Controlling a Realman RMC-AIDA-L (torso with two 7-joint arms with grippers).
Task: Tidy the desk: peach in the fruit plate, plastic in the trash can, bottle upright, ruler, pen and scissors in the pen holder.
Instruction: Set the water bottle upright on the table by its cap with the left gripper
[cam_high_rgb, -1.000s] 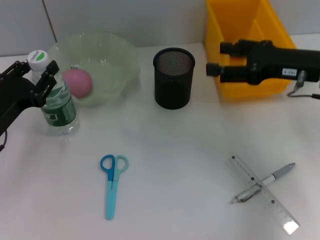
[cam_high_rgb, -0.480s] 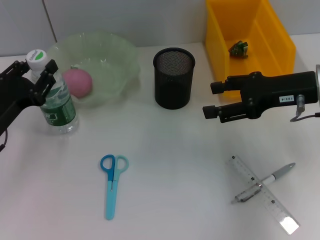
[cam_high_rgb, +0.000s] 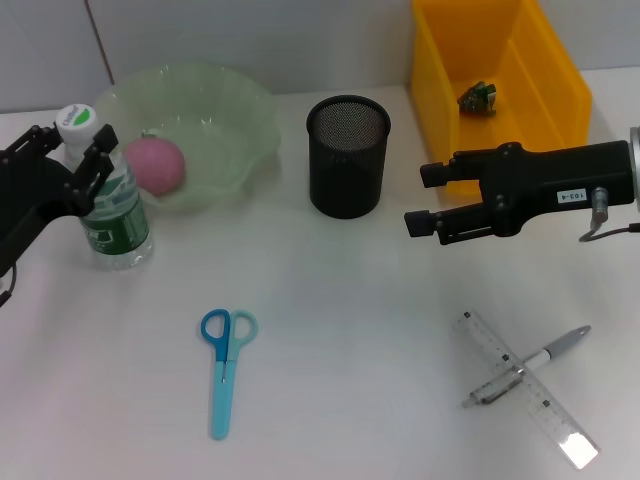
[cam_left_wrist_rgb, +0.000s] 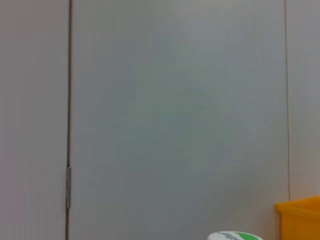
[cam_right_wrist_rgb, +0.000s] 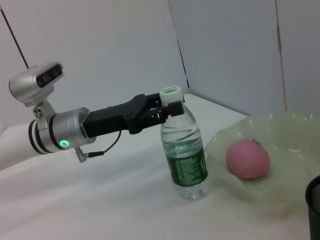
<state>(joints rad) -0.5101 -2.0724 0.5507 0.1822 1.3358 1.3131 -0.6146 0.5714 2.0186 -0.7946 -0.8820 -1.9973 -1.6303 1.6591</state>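
The bottle (cam_high_rgb: 112, 215) stands upright at the left, and my left gripper (cam_high_rgb: 72, 150) is shut around its neck, just under the white cap; the right wrist view shows the same hold on the bottle (cam_right_wrist_rgb: 187, 160). The pink peach (cam_high_rgb: 155, 165) lies in the green fruit plate (cam_high_rgb: 235, 120). A crumpled piece of plastic (cam_high_rgb: 478, 97) lies in the yellow trash can (cam_high_rgb: 560, 90). My right gripper (cam_high_rgb: 422, 198) hovers open and empty, to the right of the black mesh pen holder (cam_high_rgb: 347, 155). The blue scissors (cam_high_rgb: 225, 365) lie on the desk at the front left. The pen (cam_high_rgb: 525, 368) lies across the clear ruler (cam_high_rgb: 545, 405) at the front right.
The plate stands close behind the bottle, with the pen holder to its right. The left wrist view shows mostly the grey wall, the bottle cap (cam_left_wrist_rgb: 235, 236) and a corner of the yellow can (cam_left_wrist_rgb: 300, 217).
My right gripper drew back from over the trash can and dropped lower in front of it, uncovering the plastic inside, then held still. The left gripper and bottle shifted only slightly.
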